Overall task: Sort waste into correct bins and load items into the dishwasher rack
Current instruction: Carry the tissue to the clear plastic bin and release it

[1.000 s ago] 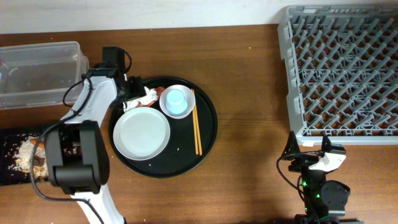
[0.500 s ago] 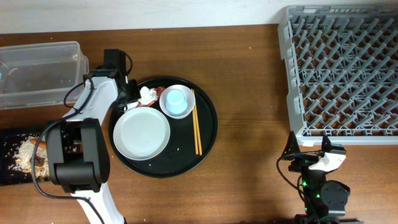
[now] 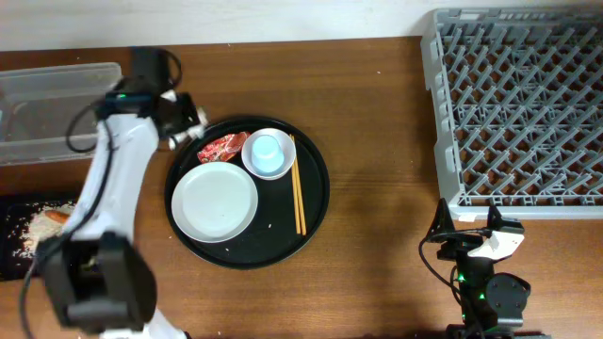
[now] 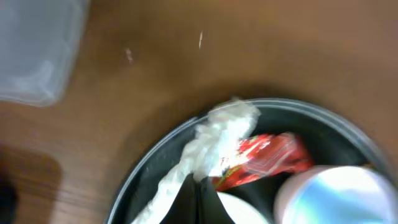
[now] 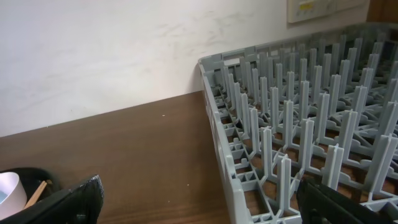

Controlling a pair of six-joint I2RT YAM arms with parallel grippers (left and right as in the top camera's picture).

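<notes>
My left gripper (image 3: 191, 129) is shut on the crumpled white tissue (image 4: 219, 132), which hangs over the upper left rim of the round black tray (image 3: 318, 202). The red wrapper (image 3: 223, 147) lies on the tray just to the right of it. Also on the tray are the white plate (image 3: 215, 202), the white bowl (image 3: 254, 165) with the pale blue cup (image 3: 268, 151) in it, and the chopsticks (image 3: 298, 198). The clear tub (image 3: 57, 108) is at the far left. Below it, the black bin (image 3: 19, 259) holds food scraps (image 3: 42, 224). My right gripper (image 3: 466, 224) stands open below the grey rack (image 3: 518, 104), holding nothing.
The rack's near-left corner (image 5: 214, 68) stands close in front of the right gripper (image 5: 199, 208). A pale wall runs along the table's far edge. Bare brown wood (image 3: 377, 141) lies between the tray and the rack.
The left gripper has closed on the tissue and carried it up and left, off the tray's inside toward the clear tub. The red wrapper now lies uncovered. The right arm has not moved.
</notes>
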